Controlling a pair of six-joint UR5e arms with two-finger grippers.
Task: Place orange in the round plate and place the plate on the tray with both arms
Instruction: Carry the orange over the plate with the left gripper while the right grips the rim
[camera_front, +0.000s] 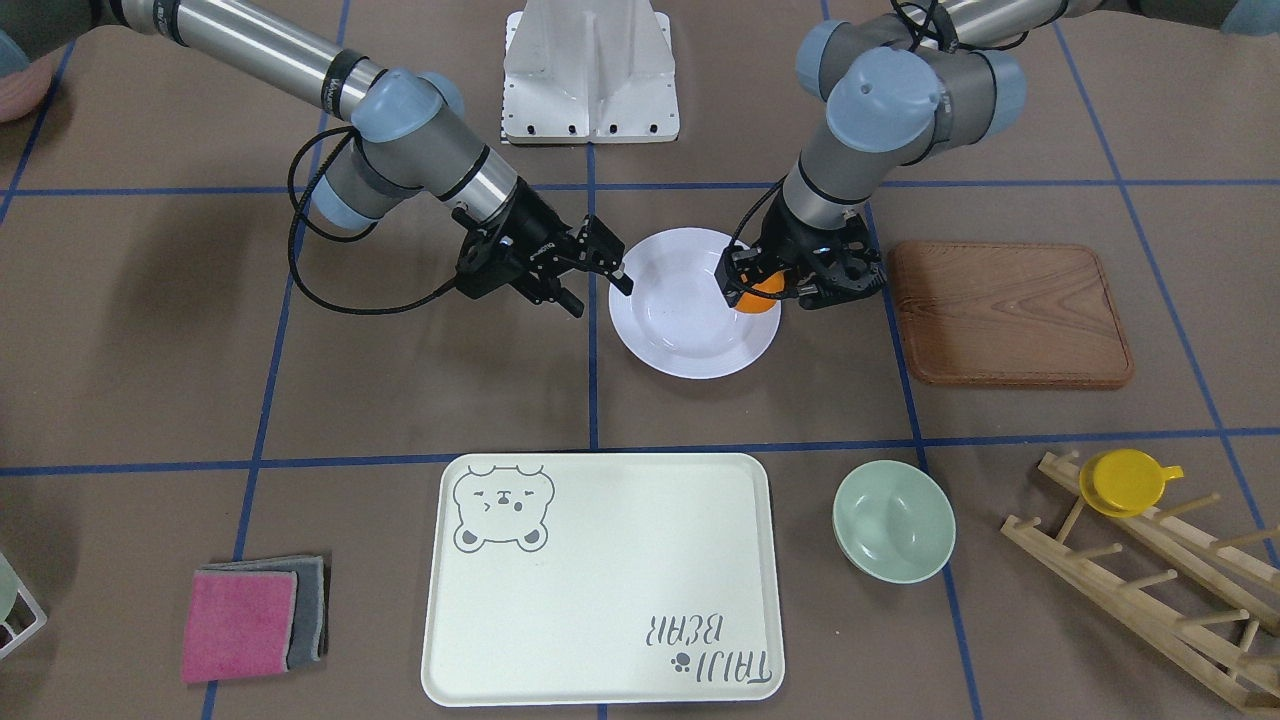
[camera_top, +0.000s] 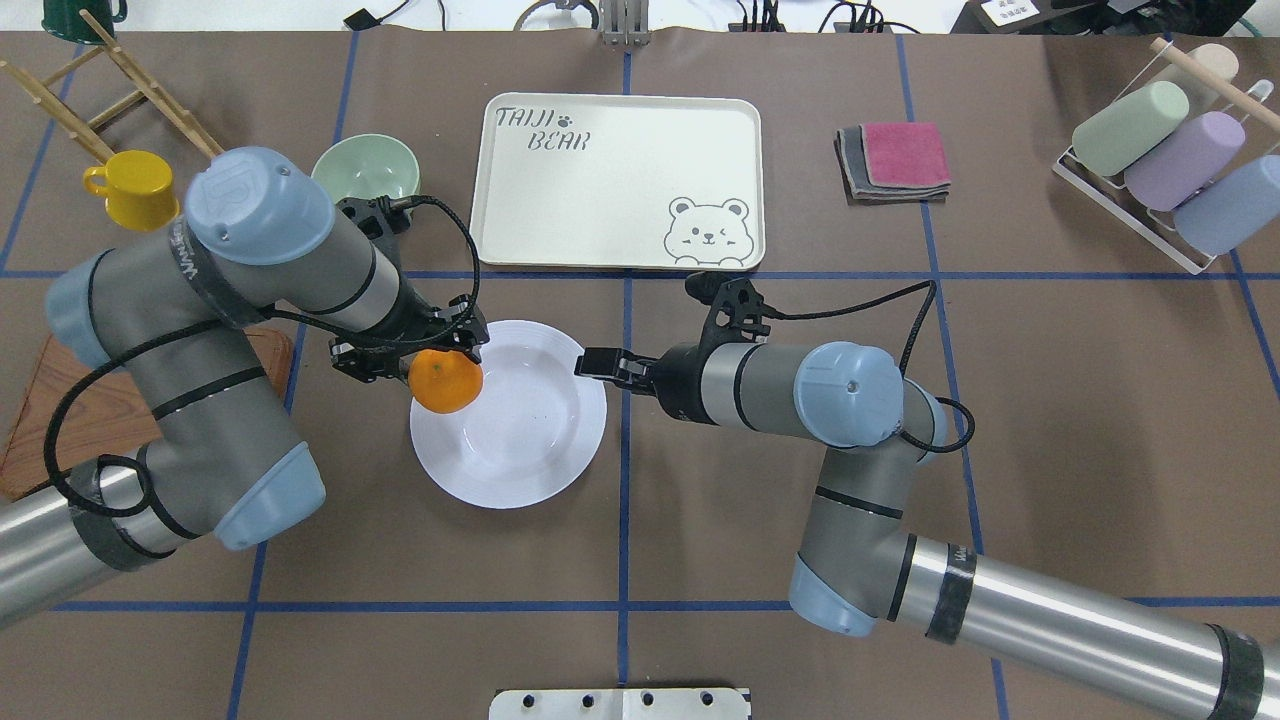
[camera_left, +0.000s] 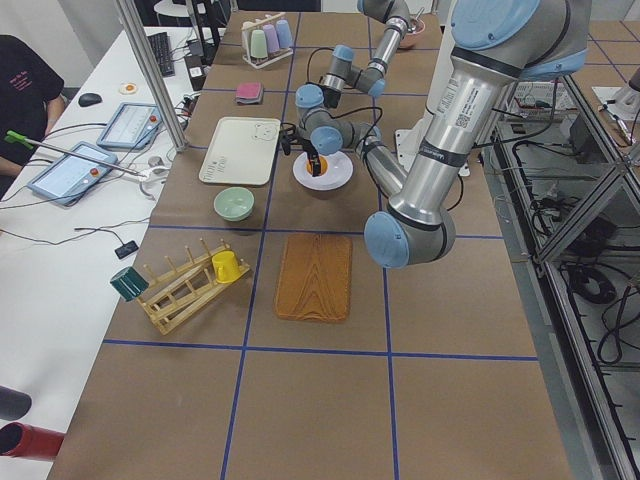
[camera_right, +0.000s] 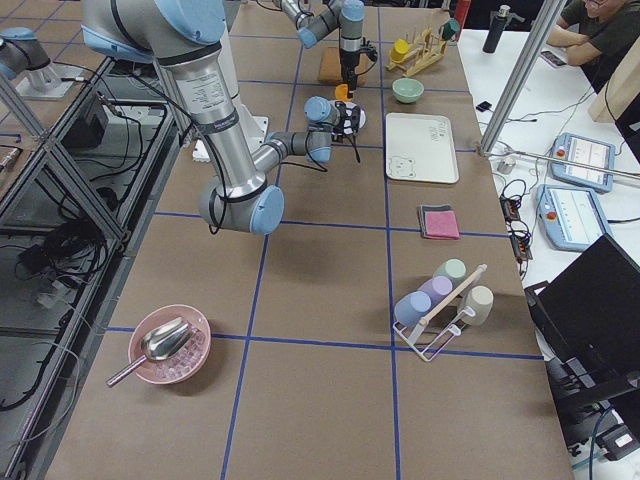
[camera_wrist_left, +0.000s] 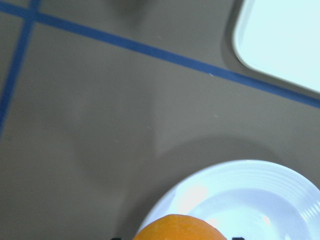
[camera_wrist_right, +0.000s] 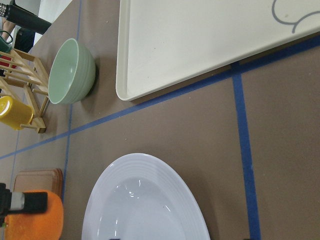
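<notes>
My left gripper (camera_top: 440, 368) is shut on the orange (camera_top: 446, 382) and holds it just above the left rim of the white round plate (camera_top: 520, 445). In the front-facing view the orange (camera_front: 757, 298) hangs over the plate's (camera_front: 690, 345) right edge, under the left gripper (camera_front: 760, 285). The left wrist view shows the orange (camera_wrist_left: 175, 227) with the plate (camera_wrist_left: 260, 195) below it. My right gripper (camera_top: 588, 362) is open, with one finger at the plate's opposite rim and nothing held. The cream bear tray (camera_top: 600, 180) lies beyond the plate with nothing on it.
A pale-green bowl (camera_top: 365, 168) stands left of the tray. A brown wooden board (camera_front: 1010, 312) lies under my left arm's side. A yellow cup (camera_top: 135, 188) sits by a wooden rack (camera_top: 110, 80). Folded cloths (camera_top: 893, 160) and a rack of cups (camera_top: 1165, 160) are at the right.
</notes>
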